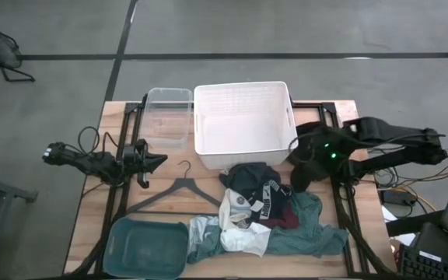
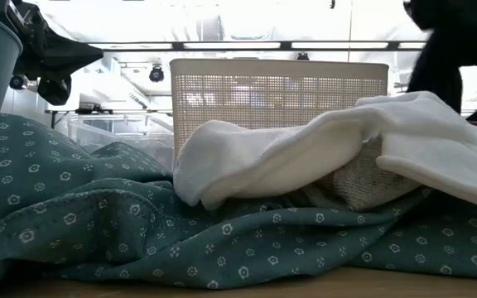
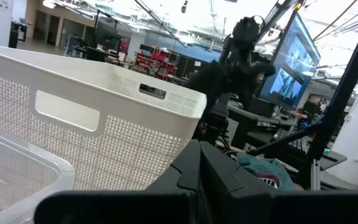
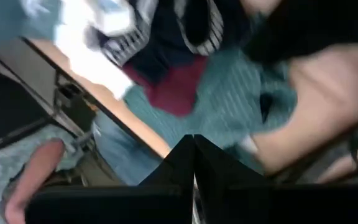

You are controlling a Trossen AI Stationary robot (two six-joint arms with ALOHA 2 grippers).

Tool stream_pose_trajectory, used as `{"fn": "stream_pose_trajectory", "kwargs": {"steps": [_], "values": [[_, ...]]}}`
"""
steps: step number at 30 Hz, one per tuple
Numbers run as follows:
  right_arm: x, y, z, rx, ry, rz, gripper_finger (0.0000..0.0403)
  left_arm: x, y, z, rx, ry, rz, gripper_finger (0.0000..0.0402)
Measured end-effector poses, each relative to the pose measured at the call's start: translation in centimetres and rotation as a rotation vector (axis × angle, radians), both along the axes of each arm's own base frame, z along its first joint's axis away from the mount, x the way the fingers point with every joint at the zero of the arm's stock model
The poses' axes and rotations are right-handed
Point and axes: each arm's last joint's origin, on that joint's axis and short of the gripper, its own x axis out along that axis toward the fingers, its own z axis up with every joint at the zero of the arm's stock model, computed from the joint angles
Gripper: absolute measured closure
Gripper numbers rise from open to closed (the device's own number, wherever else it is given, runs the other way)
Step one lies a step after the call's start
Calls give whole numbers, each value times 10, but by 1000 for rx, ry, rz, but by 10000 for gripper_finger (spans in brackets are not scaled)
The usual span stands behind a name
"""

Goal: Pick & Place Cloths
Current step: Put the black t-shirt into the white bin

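Currently: cloths [image 1: 267,214] heaped on worktop [image 1: 364,140], basket [image 1: 243,117] empty. Right gripper [image 1: 300,177] beside heap, jaws closed, empty; should open before descending. Left gripper [image 1: 155,160] idle, jaws closed.

The right pincer [image 4: 193,146] shows its two dark fingers pressed together, tips meeting. Just beyond the tips lies the teal-green cloth [image 4: 229,93], with the maroon cloth [image 4: 173,87] beside it and the black cloth [image 4: 166,37] farther off, on the worktop [image 4: 129,121].

Two dark, cabled arms; the right arm [image 1: 379,144] apparently shows a green light.
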Motion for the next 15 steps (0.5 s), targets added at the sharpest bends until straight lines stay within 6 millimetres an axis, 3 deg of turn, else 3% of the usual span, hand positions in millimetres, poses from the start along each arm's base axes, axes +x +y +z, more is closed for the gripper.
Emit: {"fn": "stream_pose_trajectory", "kwargs": {"steps": [8, 13, 15], "values": [[-7, 5, -36, 225, 432, -38, 394, 0, 0, 0, 0, 0, 0, 392], [2, 6, -28, 305, 395, 6, 394, 0, 0, 0, 0, 1, 0, 392], [10, 5, -16, 297, 263, 89, 394, 0, 0, 0, 0, 0, 0, 392]]}}
